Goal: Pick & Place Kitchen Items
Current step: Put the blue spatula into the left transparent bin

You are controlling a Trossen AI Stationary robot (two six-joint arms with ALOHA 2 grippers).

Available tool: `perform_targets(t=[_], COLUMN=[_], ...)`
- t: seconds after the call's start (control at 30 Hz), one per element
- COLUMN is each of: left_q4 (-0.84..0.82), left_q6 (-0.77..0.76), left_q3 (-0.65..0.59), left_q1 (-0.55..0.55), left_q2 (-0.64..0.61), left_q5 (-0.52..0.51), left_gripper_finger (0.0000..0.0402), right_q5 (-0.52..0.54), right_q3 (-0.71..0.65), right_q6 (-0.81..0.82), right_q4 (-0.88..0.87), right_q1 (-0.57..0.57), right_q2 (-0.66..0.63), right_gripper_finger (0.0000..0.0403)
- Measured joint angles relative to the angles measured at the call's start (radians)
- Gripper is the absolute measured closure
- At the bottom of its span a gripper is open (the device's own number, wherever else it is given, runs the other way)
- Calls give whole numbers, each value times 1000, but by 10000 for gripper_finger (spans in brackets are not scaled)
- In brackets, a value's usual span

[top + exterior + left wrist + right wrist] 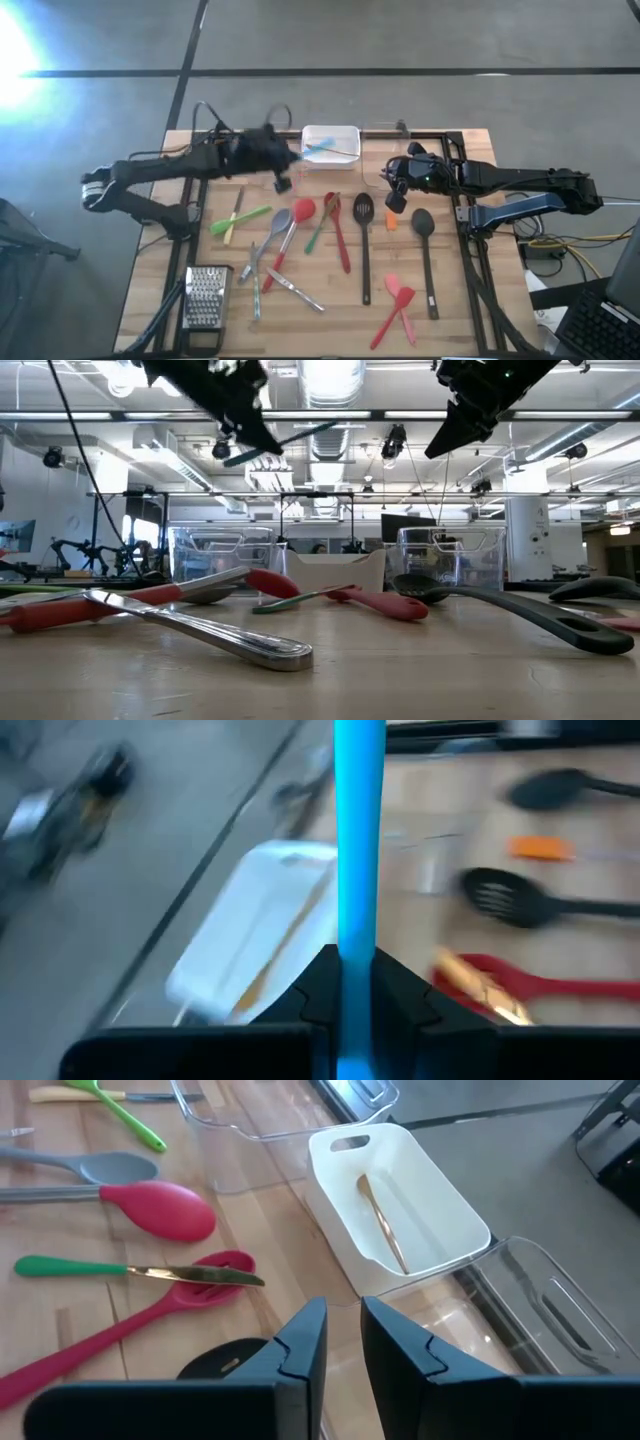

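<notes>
Left gripper [350,982]: clamped on blue utensil [358,830], handle pinched between dark fingers, raised off the table, blade end over white bin [331,143].
White bin: just ahead of and below the left gripper; one gold-coloured piece [381,1220] still inside.
Step in hand, by judgement: lift phase of a pick-and-place, blue utensil on its way out of the bin. Next move calls for moving clear of the bin, then opening the fingers.
Right gripper [340,1350]: empty, fingers narrowly parted, hovering above the table beside the bin, over black slotted spoon [364,240].
Remaining kitchen items [300,245]: red, green, grey, black and metal pieces, spread on the wooden table [470,320] nearer than both grippers.
Metal grater [204,296]: near corner, well apart from the left gripper.
Clear tubs [445,555]: beside the bin.
Room: grey floor, ceiling lights, workbenches beyond.
</notes>
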Motion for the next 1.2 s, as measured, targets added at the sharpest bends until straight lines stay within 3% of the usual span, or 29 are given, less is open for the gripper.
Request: perform_targets(t=[0.1,0.23,0.33,0.67,1.2], left_q4=[-21,-9,9,98,90], left_q6=[-96,-234,-321,-454,-610], left_q3=[-3,-9,-22,-107,-178], left_q1=[115,238,293,362,362], left_q2=[-12,11,58,189,203], left_q5=[20,155,184,183,167], left_gripper_finger=[368,368,368,368,368], right_q5=[0,25,47,50,52], right_q3=[0,0,0,0,-1], right_q6=[0,-3,-2,17,18], right_q4=[0,9,16,-2,-11], right_q1=[0,0,-2,-3,-6], right_q2=[0,0,0,0,0], right_gripper_finger=[343,341,342,337,344])
